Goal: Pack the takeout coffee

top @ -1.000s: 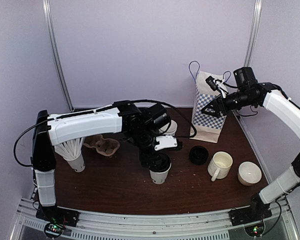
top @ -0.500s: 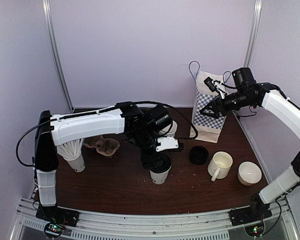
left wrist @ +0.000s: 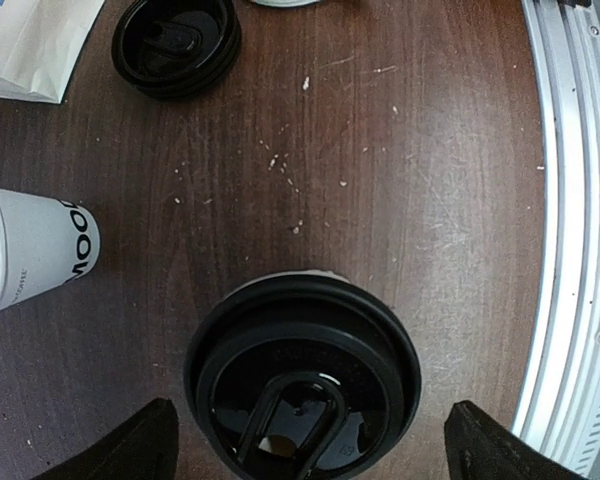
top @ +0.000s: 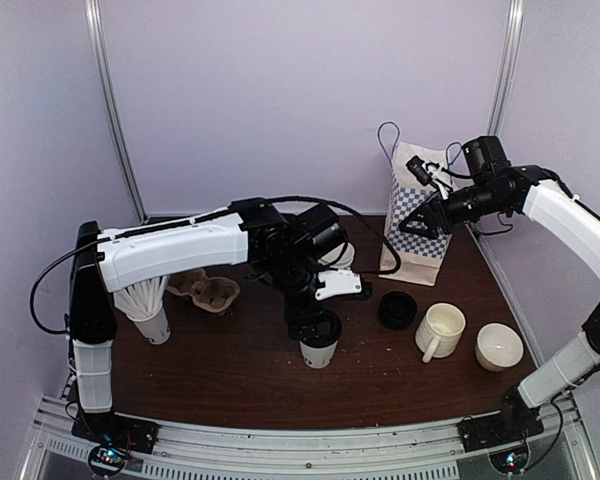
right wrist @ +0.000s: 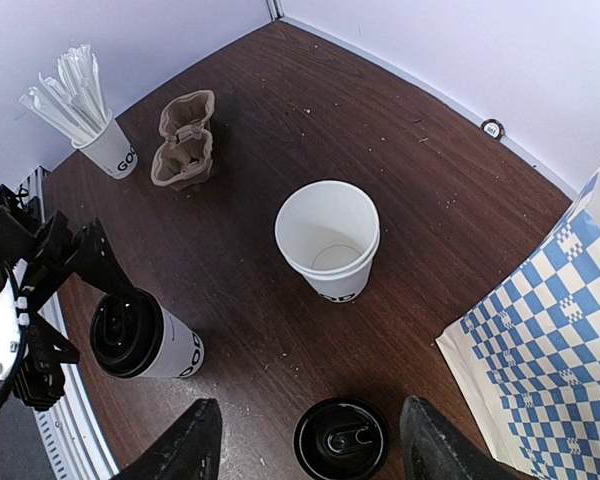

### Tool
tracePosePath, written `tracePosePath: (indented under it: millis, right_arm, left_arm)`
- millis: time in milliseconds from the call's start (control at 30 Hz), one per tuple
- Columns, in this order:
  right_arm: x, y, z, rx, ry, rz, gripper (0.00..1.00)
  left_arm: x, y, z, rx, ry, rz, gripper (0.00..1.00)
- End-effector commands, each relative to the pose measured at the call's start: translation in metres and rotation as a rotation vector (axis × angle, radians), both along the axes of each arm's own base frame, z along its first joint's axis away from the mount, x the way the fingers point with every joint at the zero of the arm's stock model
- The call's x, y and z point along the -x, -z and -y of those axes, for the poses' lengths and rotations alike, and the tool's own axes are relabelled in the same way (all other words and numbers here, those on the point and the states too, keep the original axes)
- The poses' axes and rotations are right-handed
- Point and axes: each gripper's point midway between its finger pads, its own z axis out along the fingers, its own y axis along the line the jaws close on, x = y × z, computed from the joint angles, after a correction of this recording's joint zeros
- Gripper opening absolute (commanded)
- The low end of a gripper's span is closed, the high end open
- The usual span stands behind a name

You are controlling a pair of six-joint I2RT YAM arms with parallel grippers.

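**Left tool [left wrist: 310, 410] spread wide over the capped cup**

Our left tool hangs released directly above the lidded cup [left wrist: 302, 375]. One finger stands on each side of the black lid, and neither touches it. We read that wide stance as clearance: the lid is broader than the paper wall below it, so the fingers must pass the lid before they can close on the cup. A sliver of white rim shows at the lid's edge farthest from the fingers, so we cannot say the lid is seated all round.

Out past the fingertips and off to one side stands the open cup [left wrist: 30, 250], its MOO lettering showing and no lid on it. The loose lid [left wrist: 177, 45] lies flat on the surface [left wrist: 400, 180] farther out, near a corner of the paper bag [left wrist: 25, 50].

Our right tool [right wrist: 312, 405] is also released, with nothing between its fingers, and is held high beside the bag's upper part. We judge it waits there to steady or open the bag while keeping out of the other arm's way. Beyond the open cup from this tool lie the pulp carrier [right wrist: 183, 140] and the cup of straws [right wrist: 110, 150], well apart from both tools.

We judge the packing barely begun: one cup is capped, one is uncapped, and neither is in the bag or the carrier.
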Motion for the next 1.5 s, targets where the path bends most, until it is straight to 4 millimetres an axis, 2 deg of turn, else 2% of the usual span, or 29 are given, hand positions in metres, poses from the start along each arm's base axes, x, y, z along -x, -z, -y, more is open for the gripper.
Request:
tracePosePath:
  millis: [0, 167, 267, 367, 433, 467, 533, 567, 700, 933, 1067, 1233, 1467]
  right_arm:
    - [0.004, 0.001, -0.003, 0.004, -0.021, -0.003, 0.65]
    - [0.005, -0.004, -0.003, 0.002, -0.016, 0.002, 0.65]
    - [0.007, -0.016, -0.001, 0.007, -0.01, 0.0, 0.65]
    - [0.007, -0.029, -0.002, -0.004, -0.006, 0.004, 0.64]
    - [0.007, -0.036, -0.006, -0.027, -0.002, 0.002, 0.64]
    - [0.006, -0.037, -0.007, -0.039, 0.012, -0.009, 0.64]
    - [-0.001, -0.032, -0.006, -0.062, 0.085, -0.059, 0.62]
    - [0.0, -0.024, -0.009, -0.09, 0.102, -0.112, 0.61]
    - [0.012, 0.006, -0.023, -0.116, 0.07, -0.211, 0.55]
    - [0.055, 0.061, -0.051, -0.086, -0.05, -0.393, 0.41]
    - [0.068, 0.089, -0.066, -0.101, -0.078, -0.493, 0.39]
    - [0.091, 0.105, -0.084, -0.11, -0.163, -0.571, 0.41]
    - [0.111, 0.125, -0.102, -0.132, -0.221, -0.664, 0.45]
  left_arm:
    - [0.008, -0.034, 0.006, 0.081, 0.033, 0.002, 0.98]
    - [-0.002, -0.073, -0.002, 0.154, 0.005, 0.115, 0.98]
    - [-0.022, -0.096, -0.008, 0.206, -0.075, 0.246, 0.98]
    - [-0.041, -0.111, -0.016, 0.303, -0.198, 0.288, 0.98]
    - [-0.061, -0.116, -0.022, 0.377, -0.332, 0.261, 0.97]
    - [-0.074, -0.116, -0.028, 0.411, -0.435, 0.247, 0.93]
    - [-0.098, -0.108, -0.045, 0.469, -0.682, 0.189, 0.86]
    - [-0.101, -0.102, -0.045, 0.508, -0.743, 0.122, 0.82]
    - [-0.096, -0.079, -0.041, 0.59, -0.824, -0.043, 0.74]
    - [-0.07, -0.044, -0.03, 0.577, -0.844, -0.332, 0.73]
    - [-0.06, -0.027, -0.033, 0.555, -0.89, -0.404, 0.72]
    - [-0.049, -0.014, -0.039, 0.51, -0.904, -0.452, 0.69]
    - [-0.034, -0.007, -0.037, 0.506, -0.869, -0.509, 0.65]
